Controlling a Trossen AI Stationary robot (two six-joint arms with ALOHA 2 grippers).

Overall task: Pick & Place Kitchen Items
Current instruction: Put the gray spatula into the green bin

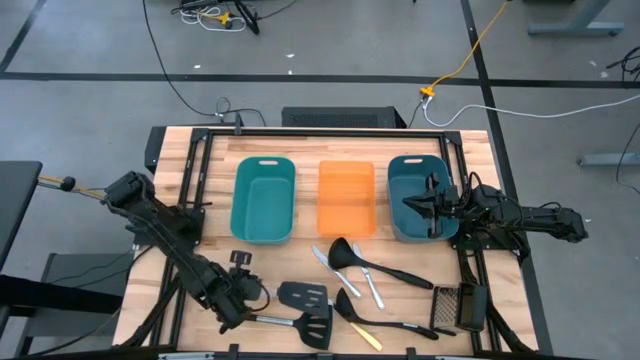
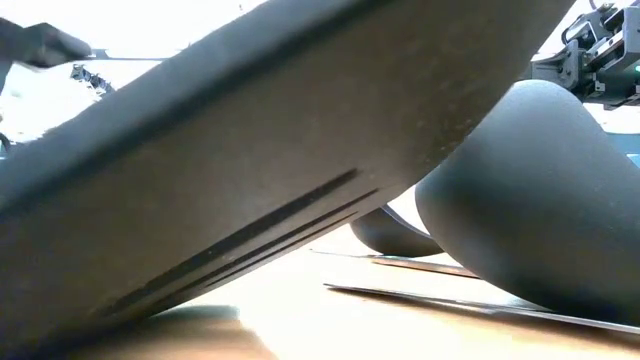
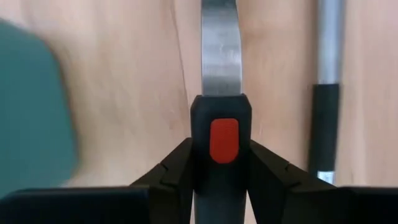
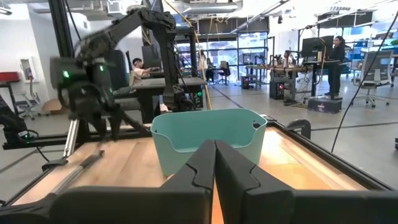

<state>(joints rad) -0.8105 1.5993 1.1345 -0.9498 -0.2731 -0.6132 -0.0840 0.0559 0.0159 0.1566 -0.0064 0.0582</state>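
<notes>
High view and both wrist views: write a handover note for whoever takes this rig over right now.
Left tool: shut on a black spatula's handle at the table's near left; it is lifted.
Right tool: shut, empty, above the right teal tub.
Done: nothing shows in the left teal tub or the orange tray.
Left: second spatula, ladle, spoon, silver knives and yellow knife, all on the table.
</notes>
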